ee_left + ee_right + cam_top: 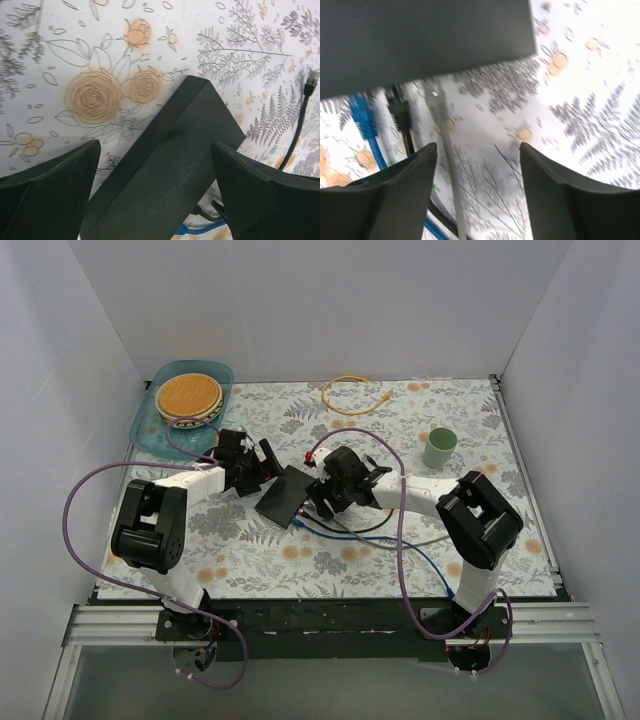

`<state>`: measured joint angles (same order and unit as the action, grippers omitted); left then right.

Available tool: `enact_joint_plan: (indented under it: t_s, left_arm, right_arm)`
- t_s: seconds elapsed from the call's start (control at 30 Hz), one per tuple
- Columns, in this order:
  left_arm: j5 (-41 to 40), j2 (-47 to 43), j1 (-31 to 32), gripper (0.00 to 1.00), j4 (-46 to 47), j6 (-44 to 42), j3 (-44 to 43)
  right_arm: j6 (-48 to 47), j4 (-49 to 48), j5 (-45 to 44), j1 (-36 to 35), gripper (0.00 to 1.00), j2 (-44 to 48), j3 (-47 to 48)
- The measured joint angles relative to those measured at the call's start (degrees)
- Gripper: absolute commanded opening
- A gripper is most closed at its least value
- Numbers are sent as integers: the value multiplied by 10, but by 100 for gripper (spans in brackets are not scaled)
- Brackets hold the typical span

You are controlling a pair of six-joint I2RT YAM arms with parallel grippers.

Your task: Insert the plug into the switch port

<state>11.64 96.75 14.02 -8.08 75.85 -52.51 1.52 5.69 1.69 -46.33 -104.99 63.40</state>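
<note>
Right wrist view shows you the right gripper (pixel 477 147) spread wide and empty, the grey plug (pixel 436 100) just beyond its fingertips apparently seated in the switch (pixel 420 40), which lies between the wide-open fingers of the left gripper (pixel 156 144), placed to brace it but gripping nothing.

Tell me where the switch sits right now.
In the top view the switch lies at the centre of the table, between the left pincer and right pincer, with cables at its near edge.
</note>
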Motion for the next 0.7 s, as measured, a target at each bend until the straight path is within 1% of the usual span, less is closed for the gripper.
enact_joint_plan:
  t_s: [0.07,0.17,0.23,0.33,0.4,0.47,0.63,0.7]
  left_arm:
    - [-15,0,-3,95,-13,-3,-6]
    - [-33,-5,-5,96,-31,-10,-10]
    - [-41,-10,-5,96,-44,-18,-10]
    - [-43,-15,-7,96,-59,-30,-10]
    - [-42,-20,-8,96,-67,-36,-10]
    - [-41,-27,-8,96,-70,-41,-6]
    - [-33,-58,-8,96,-66,-50,13]
    - [-28,-68,-8,96,-64,-51,19]
  right_arm:
    - [-3,12,-21,2,84,19,-8]
    - [-3,19,-48,11,87,62,-13]
    - [0,13,-51,30,87,87,-9]
    - [4,10,-52,76,88,88,40]
    - [5,8,-56,109,88,61,101]
    - [4,10,-60,137,88,16,178]
    - [-4,31,-63,188,88,-133,379]
    - [-19,53,-66,202,88,-206,475]
